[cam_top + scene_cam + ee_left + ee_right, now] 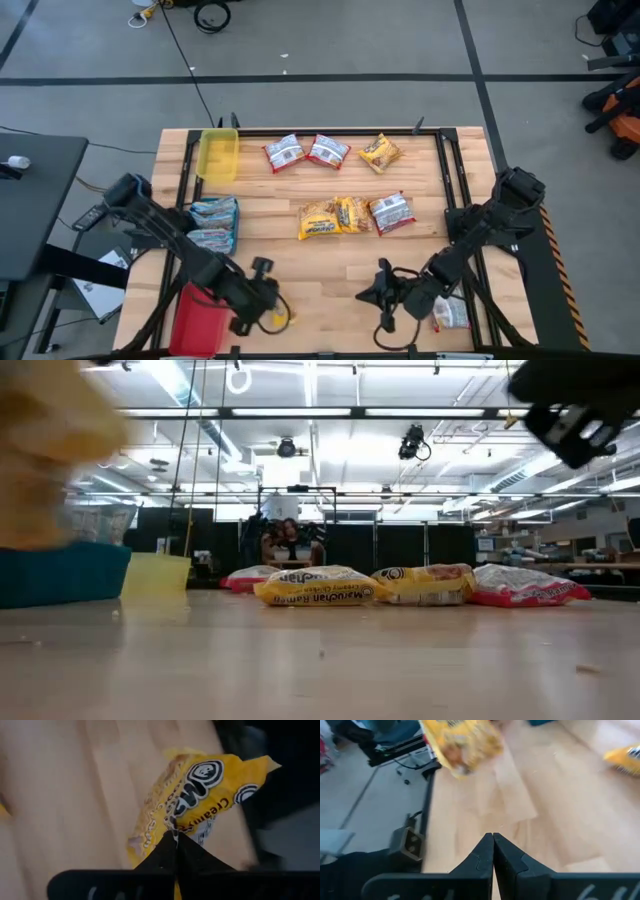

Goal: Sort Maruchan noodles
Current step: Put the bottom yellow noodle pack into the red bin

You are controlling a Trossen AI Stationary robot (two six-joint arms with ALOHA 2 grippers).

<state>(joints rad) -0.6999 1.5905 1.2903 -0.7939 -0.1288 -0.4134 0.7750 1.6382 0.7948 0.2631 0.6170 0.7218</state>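
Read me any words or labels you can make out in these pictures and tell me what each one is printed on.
"Maruchan Ramen": on the yellow packet lying on the table, low view.
"Crea...", cut off: on the yellow packet pinched by the left gripper, left wrist view.
Print on the red-and-white packets, the blue-white packets and the other yellow ones is too small or blurred to read.

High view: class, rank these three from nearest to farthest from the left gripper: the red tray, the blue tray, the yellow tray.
Measured from the left gripper, shut on a yellow noodle packet near the table's front edge:
1. Red tray, just beside it at the front left corner.
2. Blue tray, mid left edge.
3. Yellow tray, far left corner.
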